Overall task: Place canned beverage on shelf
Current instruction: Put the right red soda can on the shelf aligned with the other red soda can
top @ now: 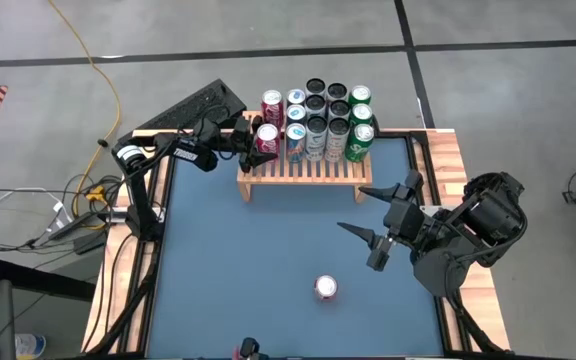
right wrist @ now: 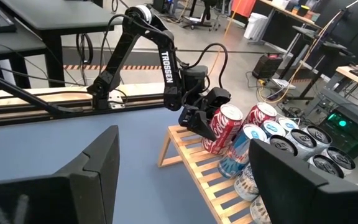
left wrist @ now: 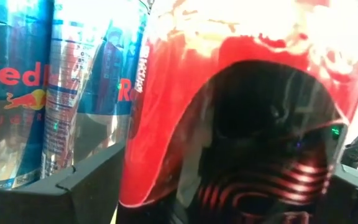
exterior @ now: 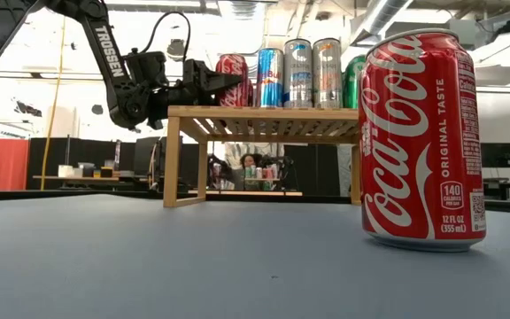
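The light-wood slatted shelf (top: 303, 172) stands at the table's far edge and carries several cans in rows. My left gripper (top: 253, 137) reaches to the shelf's left end and is open around a red can (top: 267, 134), which stands on the slats beside blue Red Bull cans (left wrist: 17, 93). A red Coca-Cola can (top: 326, 288) stands upright on the blue table top near the front; it fills the right of the low view (exterior: 419, 137). My right gripper (top: 378, 228) hovers open and empty to the right of the table's middle, between the shelf and that can. My left gripper has the red can's side wall (left wrist: 135, 155) between its two open fingers (left wrist: 86, 186), one on each side of the can. The fingers come level from the table's left side (exterior: 211, 86). The can stands upright with its bottom on the shelf's slats (right wrist: 219, 130).
The cans on the shelf (top: 328, 120) stand close together to the right of and behind the can between my left gripper's open fingers. A raised wooden rim (top: 448, 170) runs round the table. Bare blue table (top: 258, 260) lies in front of the shelf.
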Robot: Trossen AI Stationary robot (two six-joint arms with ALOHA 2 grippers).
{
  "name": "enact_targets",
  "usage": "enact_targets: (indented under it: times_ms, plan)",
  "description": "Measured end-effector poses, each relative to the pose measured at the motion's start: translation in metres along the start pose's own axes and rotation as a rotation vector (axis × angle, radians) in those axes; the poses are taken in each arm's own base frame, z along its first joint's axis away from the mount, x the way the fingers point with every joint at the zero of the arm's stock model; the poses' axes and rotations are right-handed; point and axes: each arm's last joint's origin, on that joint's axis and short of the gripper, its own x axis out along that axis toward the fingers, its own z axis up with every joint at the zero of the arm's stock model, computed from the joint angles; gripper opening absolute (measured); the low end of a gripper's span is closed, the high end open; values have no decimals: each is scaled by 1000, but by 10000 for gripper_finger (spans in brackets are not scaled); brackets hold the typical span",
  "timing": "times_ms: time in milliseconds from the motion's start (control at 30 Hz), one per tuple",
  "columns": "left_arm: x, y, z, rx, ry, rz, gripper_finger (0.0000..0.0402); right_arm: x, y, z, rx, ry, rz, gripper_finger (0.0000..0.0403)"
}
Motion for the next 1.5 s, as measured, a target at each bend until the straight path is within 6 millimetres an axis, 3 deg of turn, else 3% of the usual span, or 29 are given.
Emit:
enact_targets:
  times_ms: [333, 933, 1233, 1400, 1500]
  plan:
    - [-10, -3, 20, -34, 49, -73, 365, 0, 1, 0, 1, 14, 23, 286]
    - [-38, 9, 45, 6, 82, 42, 347, 0, 2, 0, 7, 22, 46, 286]
    - [-55, -9, 72, -16, 129, 123, 347, 0, 2, 0, 7, 22, 46, 286]
    - [-72, -32, 88, 21, 207, 302, 347, -1, 2, -1, 6, 28, 57, 286]
    - [-69, -53, 91, 28, 275, 418, 347, -1, 2, 0, 6, 28, 57, 286]
